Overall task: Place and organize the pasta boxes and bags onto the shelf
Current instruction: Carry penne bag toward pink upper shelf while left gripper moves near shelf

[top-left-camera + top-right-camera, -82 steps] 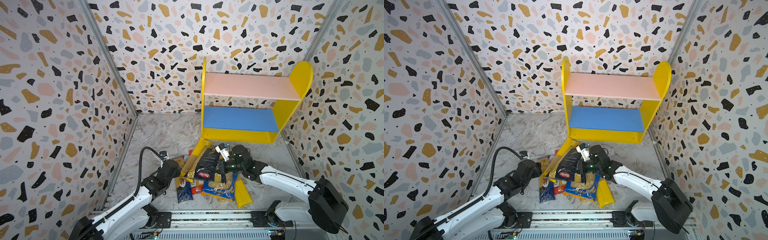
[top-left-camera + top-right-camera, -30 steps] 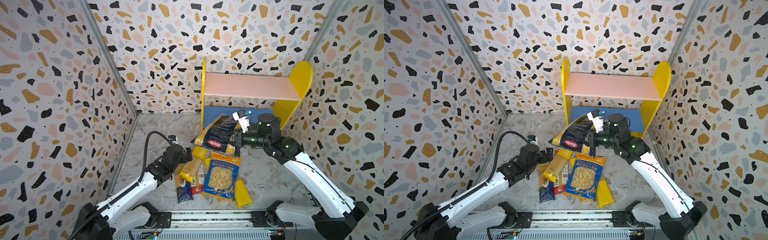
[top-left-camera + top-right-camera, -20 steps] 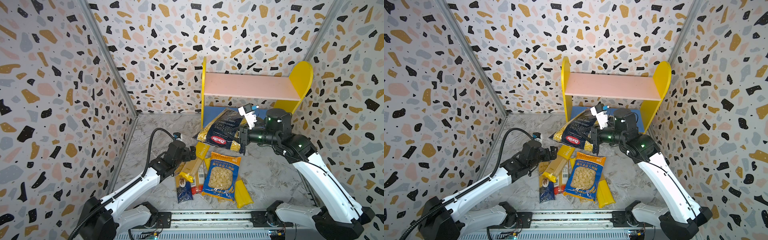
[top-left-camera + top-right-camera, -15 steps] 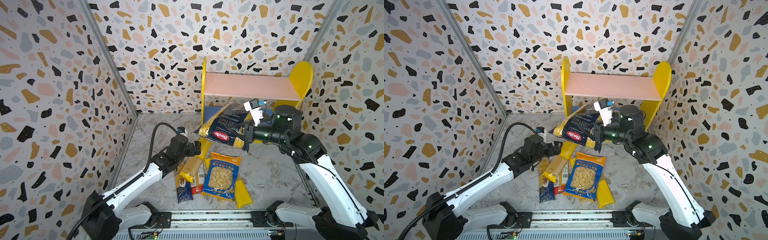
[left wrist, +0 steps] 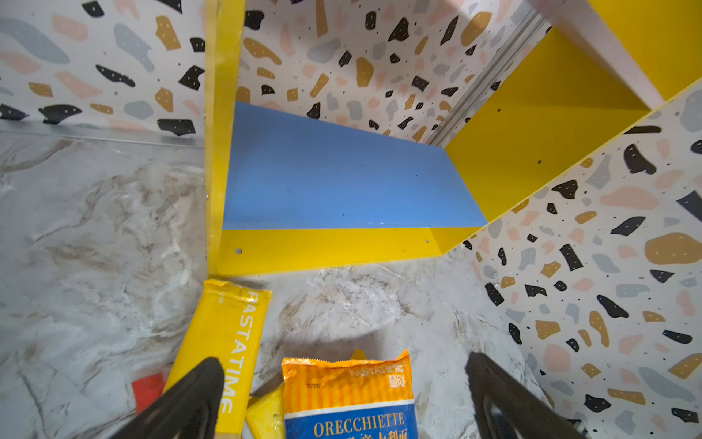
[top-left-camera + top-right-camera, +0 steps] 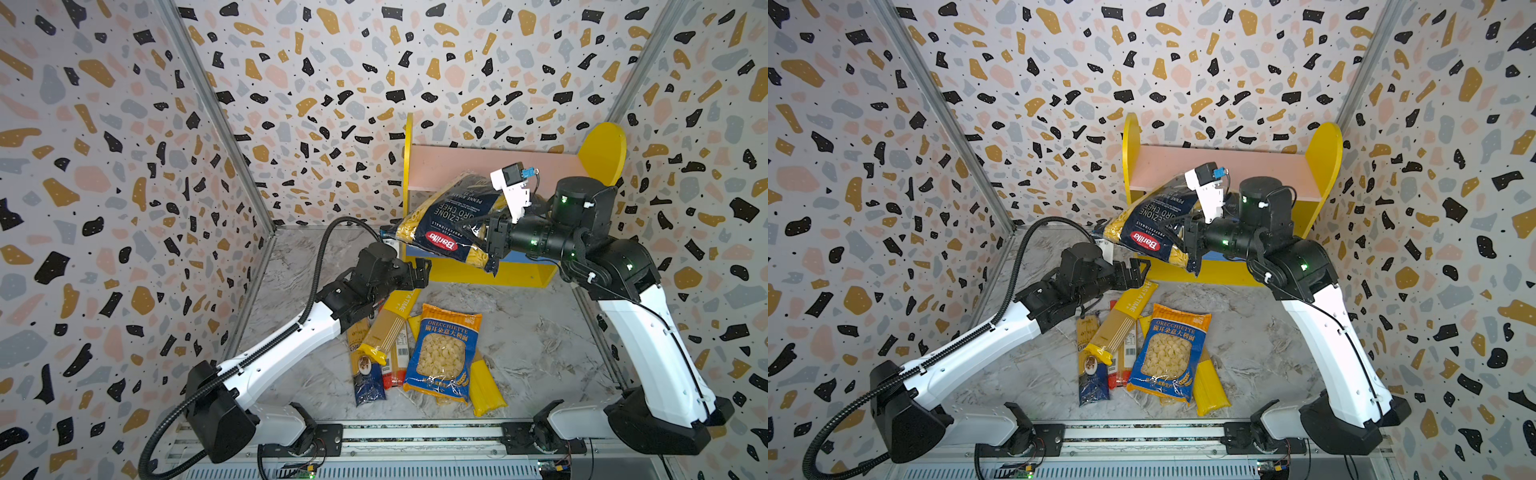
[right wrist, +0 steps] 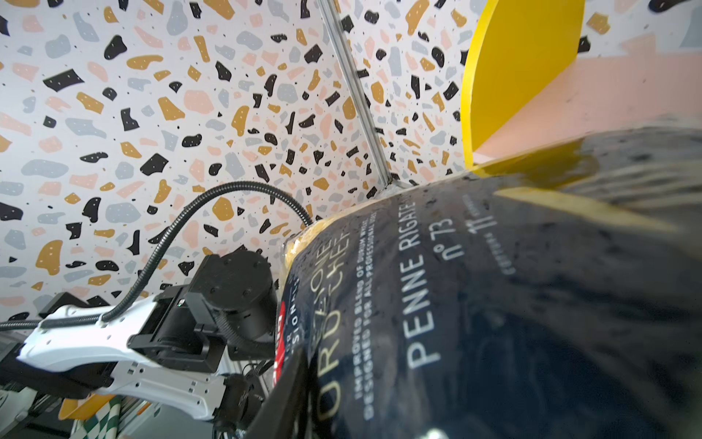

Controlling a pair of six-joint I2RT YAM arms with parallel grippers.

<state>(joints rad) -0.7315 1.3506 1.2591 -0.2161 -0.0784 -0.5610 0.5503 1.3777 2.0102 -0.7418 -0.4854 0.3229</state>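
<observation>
1. Right jaws are nearly pressed together, pinching the lower edge of the penne bag [image 6: 444, 224] [image 6: 1150, 228] and holding it in the air, clear of the desk [image 6: 532, 332].
2. Left jaws are spread wide and hold nothing. They hover well above the far end of a yellow spaghetti pack [image 6: 390, 324] [image 5: 231, 334] and face the shelf [image 6: 457, 166] [image 6: 1246, 166].
3. Both top views show the penne bag tilted in front of the shelf, with its upper end overlapping the front edge of the pink board. Whether it touches the board cannot be told.
4. The left wrist view shows the whole blue lower board [image 5: 323, 178], which the bag and right arm partly hide in the top views.
5. The right wrist view gives the white print "PENNE RIGATE n°73" on the bag [image 7: 494, 304]. The red Barilla label is clear only from above.
6. The penne bag is dark navy, with yellow pasta showing through at its ends.
7. The orecchiette bag [image 6: 442, 353] [image 5: 349, 399] lies flat on the desk among the long packs, in front of the shelf.
</observation>
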